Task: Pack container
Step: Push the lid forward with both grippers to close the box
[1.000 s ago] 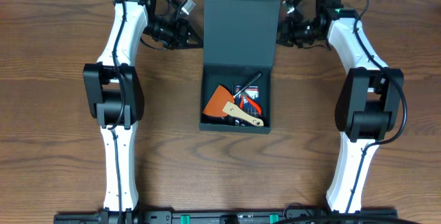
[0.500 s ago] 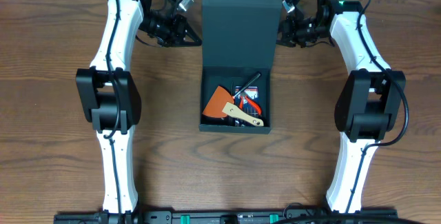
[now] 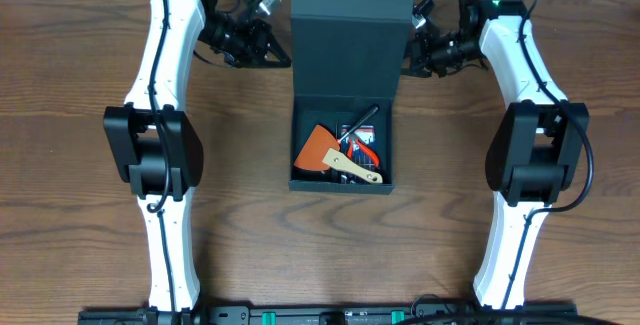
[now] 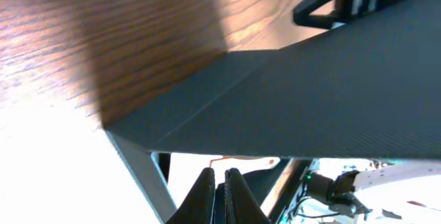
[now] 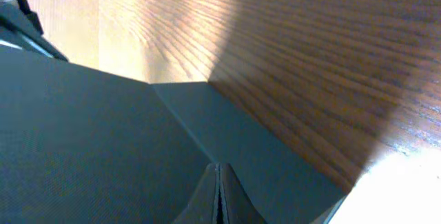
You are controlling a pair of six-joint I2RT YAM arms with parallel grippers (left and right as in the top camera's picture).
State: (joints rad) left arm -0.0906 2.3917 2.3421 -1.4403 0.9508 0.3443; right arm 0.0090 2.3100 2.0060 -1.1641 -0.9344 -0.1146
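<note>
One container (image 3: 350,35), one scraper (image 3: 322,147) inside, left gripper (image 3: 284,59), right gripper (image 3: 407,58) flanking it

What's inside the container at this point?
The open container holds an orange scraper with a wooden handle, a red-handled tool and a black rod-like tool. Whatever lies beneath them is covered.

Overhead view is taken straight down from high above the table (image 3: 80,165); the whole container (image 3: 330,110) is framed. Left wrist view is sighted along the left gripper (image 4: 219,177), with the raised lid flap (image 4: 331,93) very near, just ahead of the pressed-together fingertips. Right wrist view is sighted likewise past the right gripper (image 5: 218,169). The flap is shared by all three views, and the two wrist cameras see it from opposite sides.
</note>
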